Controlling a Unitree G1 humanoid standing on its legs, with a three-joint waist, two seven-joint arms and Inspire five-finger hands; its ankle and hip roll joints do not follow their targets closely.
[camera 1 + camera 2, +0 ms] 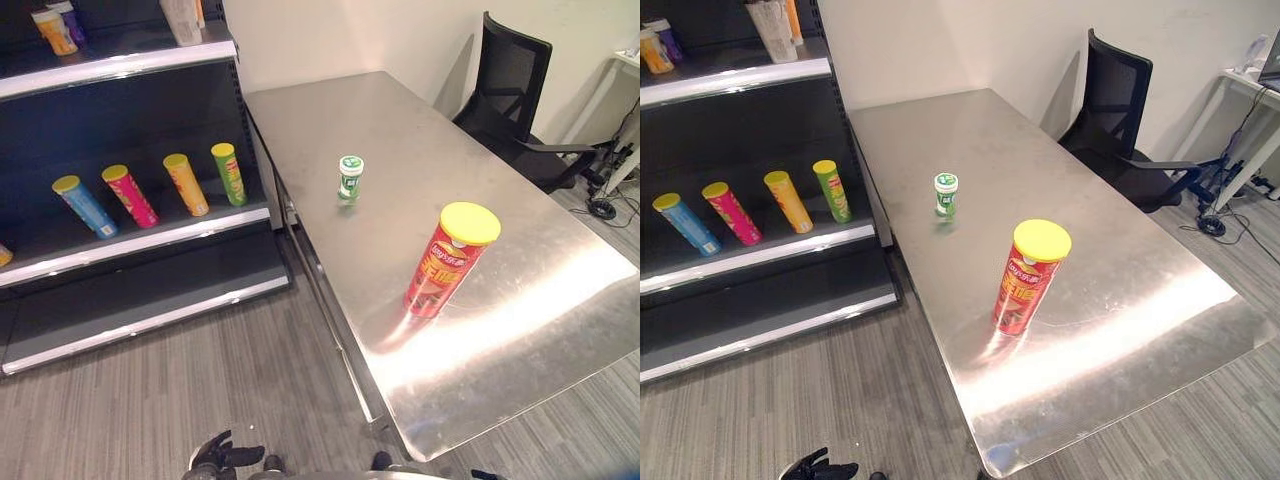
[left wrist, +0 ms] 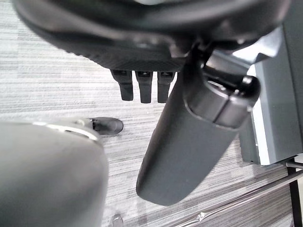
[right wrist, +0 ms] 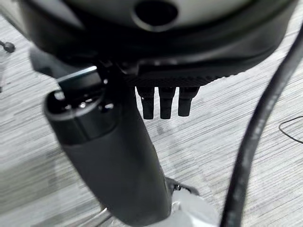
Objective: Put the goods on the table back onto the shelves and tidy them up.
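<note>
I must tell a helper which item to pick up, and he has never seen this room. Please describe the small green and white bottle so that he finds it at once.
Look at the long steel table beside the dark shelves. Two goods stand on it: a tall red can with a yellow lid, and beyond it, nearer the shelves, the small bottle. The bottle is much shorter, green with a white cap.

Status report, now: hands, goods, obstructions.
Left hand and right hand open, hanging low over the floor. Red can and green bottle upright on table. Nothing blocking the shelf.
</note>
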